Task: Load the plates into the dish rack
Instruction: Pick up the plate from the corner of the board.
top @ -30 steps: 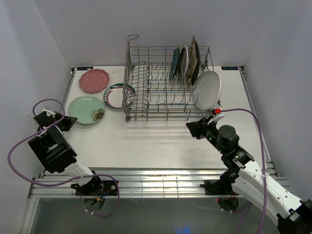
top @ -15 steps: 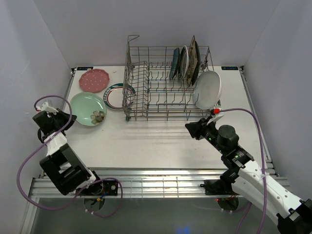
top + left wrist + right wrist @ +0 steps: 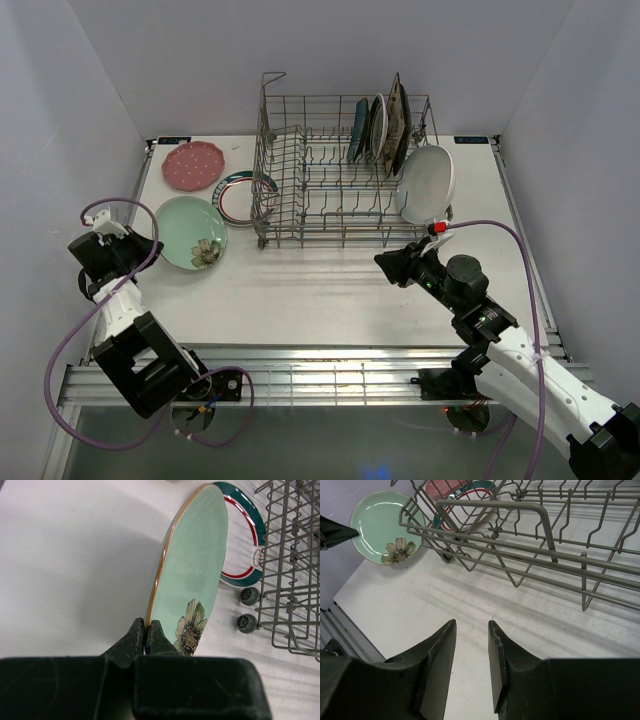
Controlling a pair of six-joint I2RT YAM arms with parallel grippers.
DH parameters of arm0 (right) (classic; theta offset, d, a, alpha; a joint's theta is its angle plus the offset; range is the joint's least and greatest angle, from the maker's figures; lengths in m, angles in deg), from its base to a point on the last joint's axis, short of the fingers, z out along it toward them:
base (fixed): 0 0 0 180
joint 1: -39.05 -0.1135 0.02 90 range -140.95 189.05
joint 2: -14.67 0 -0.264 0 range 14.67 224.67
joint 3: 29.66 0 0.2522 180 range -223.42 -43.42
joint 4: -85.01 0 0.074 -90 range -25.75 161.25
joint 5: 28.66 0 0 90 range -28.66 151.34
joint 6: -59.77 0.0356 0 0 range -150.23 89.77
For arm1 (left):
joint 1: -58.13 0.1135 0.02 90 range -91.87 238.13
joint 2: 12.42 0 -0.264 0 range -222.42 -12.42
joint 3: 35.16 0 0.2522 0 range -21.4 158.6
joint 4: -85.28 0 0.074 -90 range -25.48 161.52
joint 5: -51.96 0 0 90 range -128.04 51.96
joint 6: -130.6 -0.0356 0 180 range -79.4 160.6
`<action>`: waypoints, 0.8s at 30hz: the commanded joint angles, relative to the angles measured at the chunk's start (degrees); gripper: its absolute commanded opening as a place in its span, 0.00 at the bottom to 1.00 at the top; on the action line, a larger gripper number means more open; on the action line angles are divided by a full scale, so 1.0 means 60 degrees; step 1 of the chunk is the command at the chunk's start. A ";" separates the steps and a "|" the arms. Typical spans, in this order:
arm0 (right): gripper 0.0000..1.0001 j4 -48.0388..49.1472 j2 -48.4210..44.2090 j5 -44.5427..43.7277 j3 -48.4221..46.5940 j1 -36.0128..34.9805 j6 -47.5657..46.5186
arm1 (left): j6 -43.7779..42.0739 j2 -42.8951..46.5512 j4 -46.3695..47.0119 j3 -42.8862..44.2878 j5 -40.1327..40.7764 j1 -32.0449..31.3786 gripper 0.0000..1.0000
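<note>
From above, the dish rack (image 3: 335, 195) sits toward the back edge of the tabletop (image 3: 320, 300), its long axis running left to right. Four plates (image 3: 378, 130) stand on edge at its right end, faces turned left and right; they overlap, so their patterns are hard to make out. A white oval plate (image 3: 426, 184) stands inside the rack at that end, leaning outward. The pink dotted plate (image 3: 193, 165) lies flat near the back left corner. A teal-and-red-rimmed plate (image 3: 236, 198) lies just beside the rack's left end, partly hidden behind its wires. The mint green plate (image 3: 190, 232) is near the left edge, its flower toward the near side. The left fingers (image 3: 148, 249) are at its left rim. The right fingers (image 3: 392, 265) hang over bare tabletop in front of the rack's right end.

In the left wrist view, the left fingers (image 3: 132, 640) are closed on the mint plate's gold rim. The plate is seen almost edge-on, long axis pointing away. Whether its far rim touches the tabletop cannot be told.

In the right wrist view, the right fingers (image 3: 439, 660) are parted, with nothing between them. They point at the rack's near wall, which is cut off at the right.
</note>
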 commanded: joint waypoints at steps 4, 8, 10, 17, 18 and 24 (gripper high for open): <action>0.38 0.0754 0.0118 0.0373 0.0077 0.0007 0.0056 | -0.0337 0.0769 -0.0258 0.1048 -0.1072 -0.0037 0.00; 0.38 0.0740 0.0118 0.0388 0.0092 0.0007 0.0041 | -0.0367 0.0930 -0.0783 0.1500 -0.1013 -0.0022 0.00; 0.38 0.0754 0.0118 0.0417 0.0106 0.0007 0.0041 | -0.0454 0.0945 -0.1121 0.1779 -0.1144 -0.0007 0.00; 0.39 0.1032 0.0381 0.0666 0.0121 0.0007 0.0027 | -0.0470 0.1456 -0.2118 0.2659 -0.1672 0.0037 0.00; 0.39 0.1047 0.0396 0.0710 0.0121 0.0007 0.0027 | -0.0470 0.1516 -0.2307 0.2747 -0.1672 0.0051 0.00; 0.40 0.1209 0.0513 0.0798 0.0121 0.0007 0.0027 | -0.0441 0.1722 -0.3245 0.3772 -0.2184 0.0051 0.00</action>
